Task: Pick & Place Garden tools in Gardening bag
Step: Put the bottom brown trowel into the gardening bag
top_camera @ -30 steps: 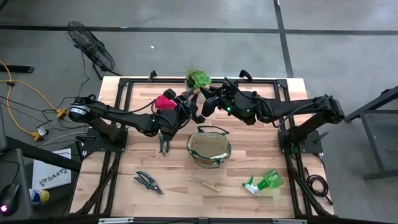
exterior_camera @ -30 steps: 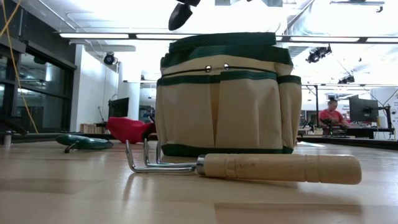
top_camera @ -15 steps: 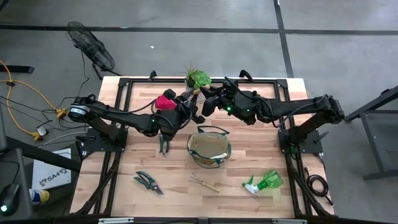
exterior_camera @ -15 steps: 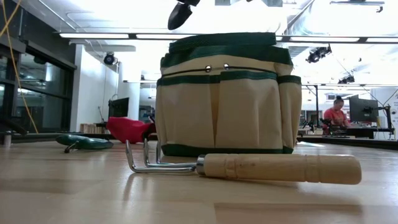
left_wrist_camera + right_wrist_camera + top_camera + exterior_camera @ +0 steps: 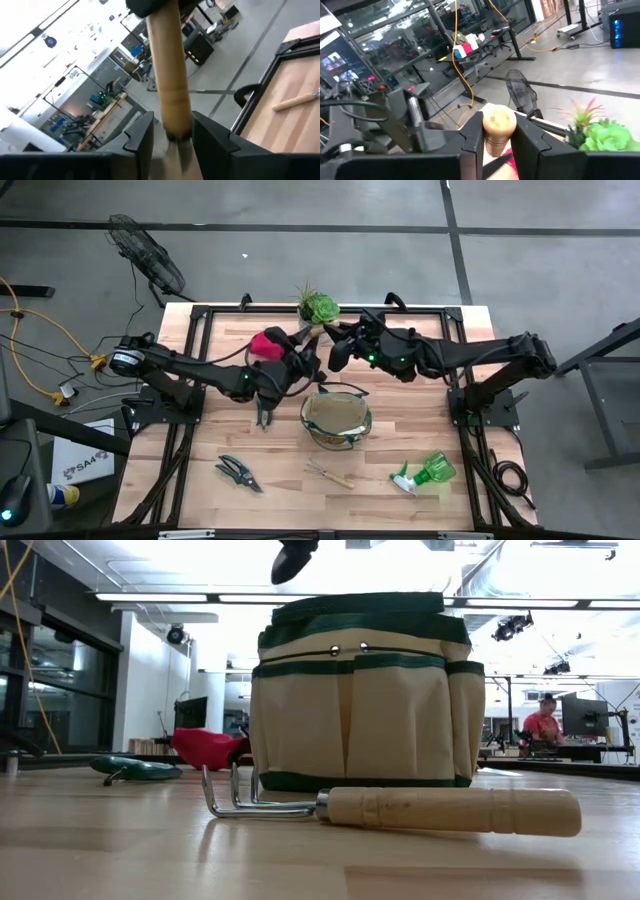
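Observation:
A wooden-handled trowel [image 5: 170,75] hangs in the air behind the gardening bag [image 5: 336,418], between my two grippers. My right gripper [image 5: 497,135] is shut on the handle's free end. My left gripper [image 5: 172,136] is open, its fingers on either side of the handle where the wood meets the metal neck, with a narrow gap showing. A dark part of my left gripper shows above the bag's rim [image 5: 360,608]. In the high view the left gripper [image 5: 308,365] and right gripper [image 5: 337,352] nearly meet. My right gripper pinches the trowel's wooden handle at its butt end [image 5: 496,125] between its two fingers. The fingers reach in level from the table's right side. The trowel is lifted clear of the table, and its handle runs from the right gripper [image 5: 150,6] toward my left fingers.
A hand rake [image 5: 328,473] lies in front of the bag, pruning shears [image 5: 238,472] near left, another pair [image 5: 265,412] left of the bag, a spray bottle [image 5: 425,474] near right. A red glove [image 5: 264,343] and a potted succulent [image 5: 320,307] sit at the far edge.
My left gripper has rolled a little about its own line while staying in place; the succulent behind it now shows more fully. A dark part of my left gripper has turned and risen slightly above the bag. My right gripper has kept still.

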